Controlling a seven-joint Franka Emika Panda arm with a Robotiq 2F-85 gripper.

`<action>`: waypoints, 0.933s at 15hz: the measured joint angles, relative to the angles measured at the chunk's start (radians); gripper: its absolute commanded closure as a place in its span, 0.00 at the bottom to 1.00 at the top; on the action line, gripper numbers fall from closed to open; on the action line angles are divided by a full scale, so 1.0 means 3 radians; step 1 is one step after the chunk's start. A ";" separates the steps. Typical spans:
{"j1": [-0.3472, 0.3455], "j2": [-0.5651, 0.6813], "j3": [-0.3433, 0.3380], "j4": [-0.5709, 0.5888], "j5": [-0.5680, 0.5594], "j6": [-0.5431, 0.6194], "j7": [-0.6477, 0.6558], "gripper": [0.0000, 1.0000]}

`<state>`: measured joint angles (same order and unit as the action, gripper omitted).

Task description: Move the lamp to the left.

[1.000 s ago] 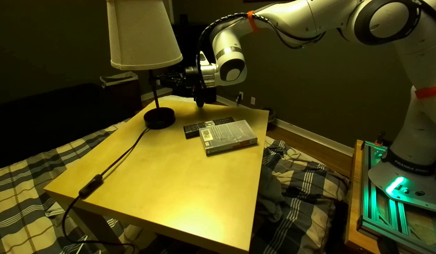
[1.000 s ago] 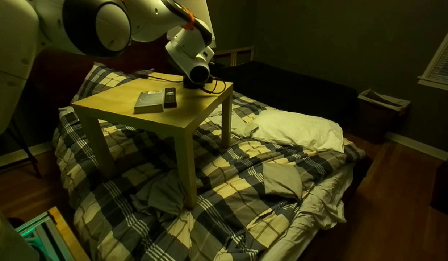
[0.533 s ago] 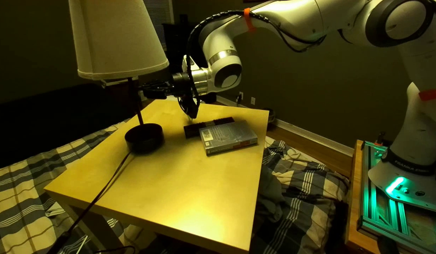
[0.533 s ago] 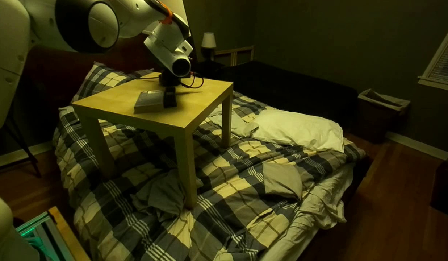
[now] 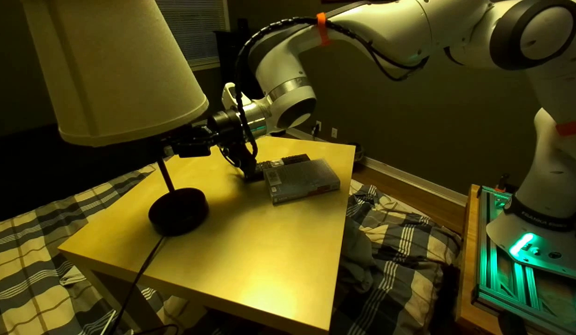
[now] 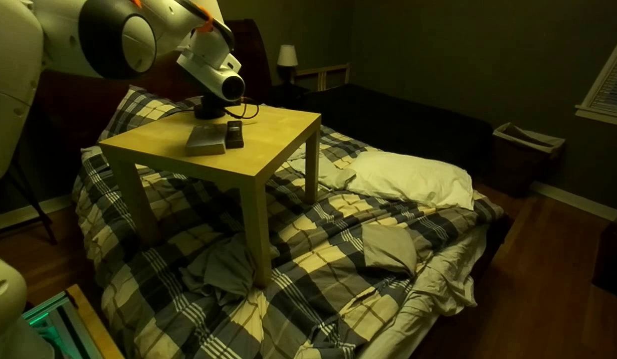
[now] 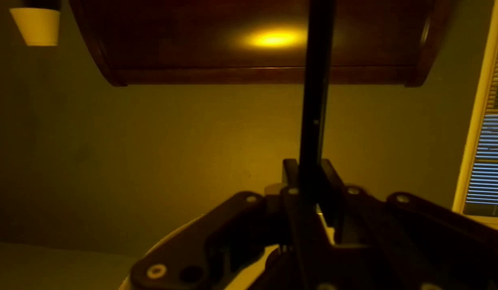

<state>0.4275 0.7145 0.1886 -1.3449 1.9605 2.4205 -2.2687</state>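
— How does the lamp point(image 5: 122, 88) look?

— It has a big cream shade point(image 5: 113, 65), widening downward, with a seam running down its side and a trim band round the lower rim. Its top runs out of view.

— Below that?

— A thin dark stem point(image 5: 166, 176) and a round black base point(image 5: 178, 212). The whole thing leans, the shade tipped out toward the left edge of the bench point(image 5: 250, 251).

— So where is it?

— In an exterior view, the base is over the bench near the left edge, toward the left-hand corner. Whether it touches the surface, I can't tell. The black cord point(image 5: 152, 256) trails across the near edge, close to that same corner.

— Does the arm point(image 6: 213, 52) block it anywhere?

— In an exterior view it hides most of the shade, and the base shows dark near the far corner of the bench.

— And the jaws?

— Clamped on the stem. The wrist view has it pinched between them, running on to the upper edge of that view.

— Anything else up there?

— A grey case point(image 5: 301, 179) by the right edge and a dark remote point(image 5: 293, 160) just beside it.
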 measured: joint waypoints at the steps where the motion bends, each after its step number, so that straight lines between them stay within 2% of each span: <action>1: 0.0025 0.0052 0.0009 0.0061 -0.0031 -0.0019 0.0005 0.96; 14: 0.0246 0.0946 0.0027 0.1365 -0.0277 -0.0038 0.0109 0.96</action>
<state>0.5013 0.9983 0.1966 -0.9353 1.8775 2.4092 -2.2359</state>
